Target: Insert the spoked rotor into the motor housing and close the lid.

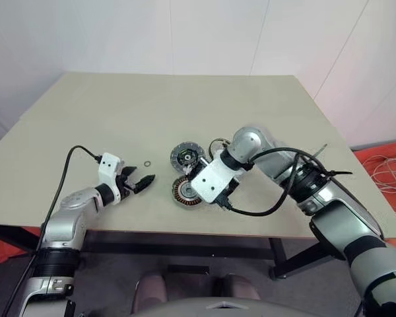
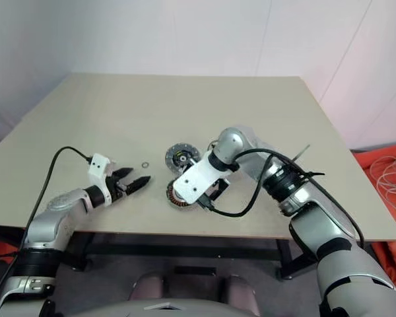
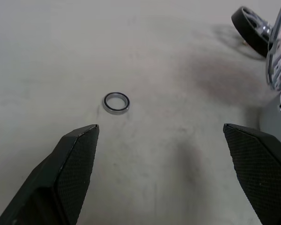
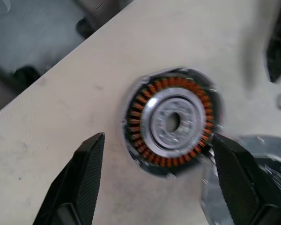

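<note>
motor housing point(image 4: 171, 123) lay flat near the desk's point(image 1: 185, 112) near edge, open face up, copper windings ringing a silvery hub; being round, it had no long axis. the right pincer point(image 4: 157, 180) hovered just above it, fingers apart, one to each side of the shell, gripping nothing. the lid point(image 1: 187, 155) stood tilted up at the housing's back edge, ribbed face showing. in the left wrist view a black wheel, seemingly the spoked rotor point(image 3: 250, 30), stood on edge. the left pincer point(image 1: 140, 181) rested well apart to the left, fingers spread wide and empty, pointing toward a small ring point(image 3: 116, 102) near its tips.
</note>
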